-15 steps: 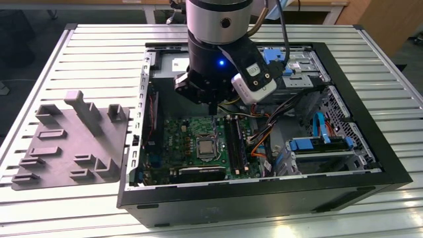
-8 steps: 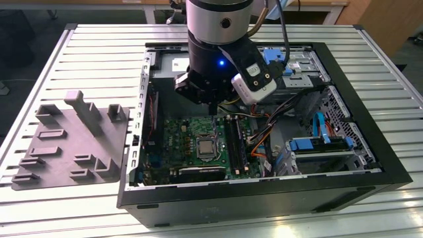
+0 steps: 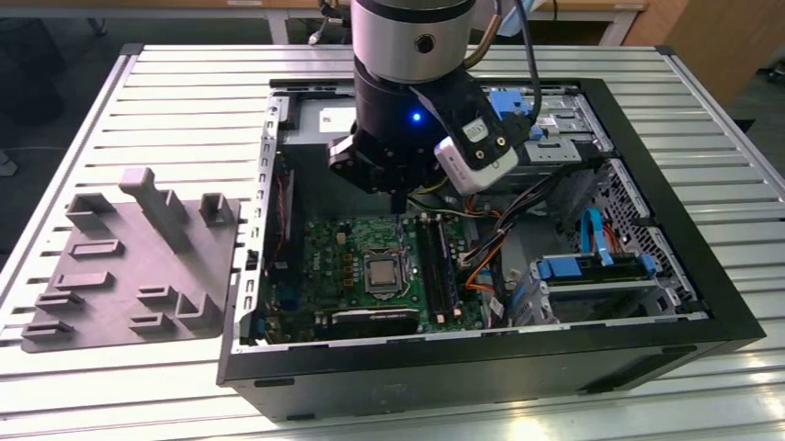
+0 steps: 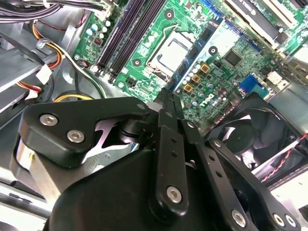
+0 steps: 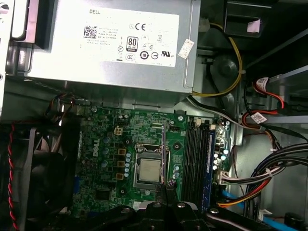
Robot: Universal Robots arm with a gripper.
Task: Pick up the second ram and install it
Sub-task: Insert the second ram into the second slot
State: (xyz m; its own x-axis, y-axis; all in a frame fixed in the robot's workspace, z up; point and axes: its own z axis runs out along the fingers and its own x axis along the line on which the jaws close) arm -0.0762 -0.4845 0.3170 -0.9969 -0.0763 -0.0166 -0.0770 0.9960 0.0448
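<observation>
Slatted table (image 3: 184, 92), grey tray (image 3: 123, 276), jaws over case (image 3: 491, 367)

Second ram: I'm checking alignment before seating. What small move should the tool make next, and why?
Probably shift the tool sideways toward the memory slots: the second ram it grips hangs over the processor socket, beside the slots, not above them.

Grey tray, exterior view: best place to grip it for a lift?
Probably its tallest upright post, from straight above: it rises well clear of the tray's base, with flat sides to close on. The base lies flat on the table, leaving little edge.
</observation>
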